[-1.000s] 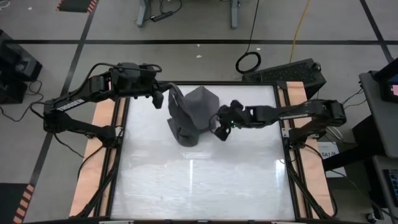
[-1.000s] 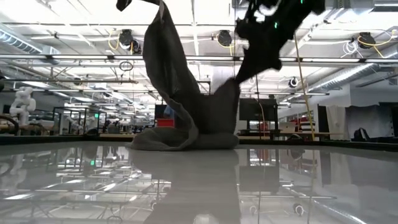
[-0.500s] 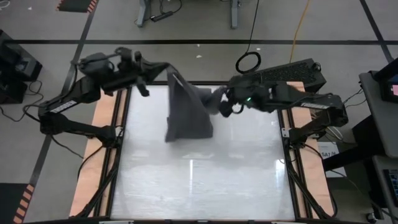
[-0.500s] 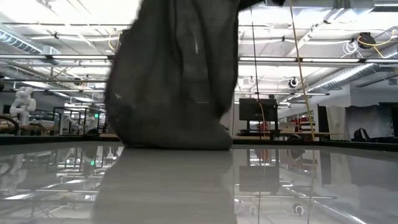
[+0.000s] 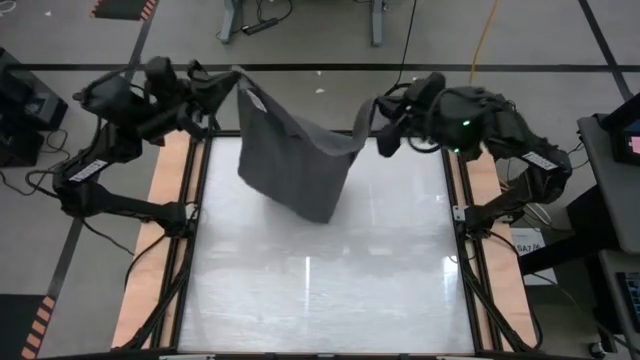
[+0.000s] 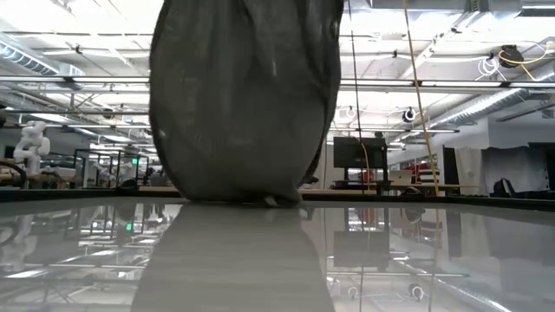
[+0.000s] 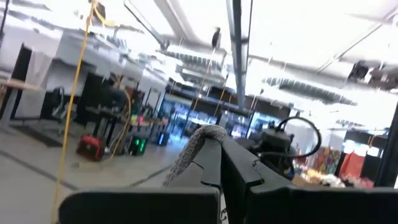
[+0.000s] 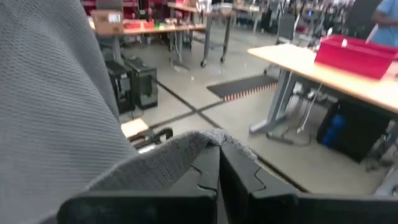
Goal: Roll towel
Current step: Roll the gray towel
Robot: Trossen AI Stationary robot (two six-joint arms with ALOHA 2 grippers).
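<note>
Nearest the low camera, the glossy white table [image 6: 364, 260] stretches away and mirrors the ceiling lights. Farther back on the table, the towel [image 6: 247, 95] hangs as a broad dark grey curtain, and its bottom edge just meets the surface or sits a hair above it; which of the two cannot be told.

From above, the towel [image 5: 295, 160] is held up over the far half of the table [image 5: 320, 290], stretched between the two arms with its top edge sagging between the held corners. A lower corner droops toward the middle of the table. A small white tag shows near the far left corner of the cloth.

At the far left of the table, the left tool [image 5: 232, 82] is raised and its fingers are pressed together, pinching the towel's left upper corner. The left wrist view shows that tool [image 7: 214, 162] with a bunched grey edge of towel [image 7: 196, 146] poking out from between its closed fingers.

At the far right, the right tool [image 5: 372, 112] is also raised and pinches the towel's right upper corner. In the right wrist view the right tool [image 8: 217, 165] has its fingers pressed shut on a fold of the towel [image 8: 56, 106], which fills much of that picture.

Beyond the table lies a workshop floor with desks and cables.
</note>
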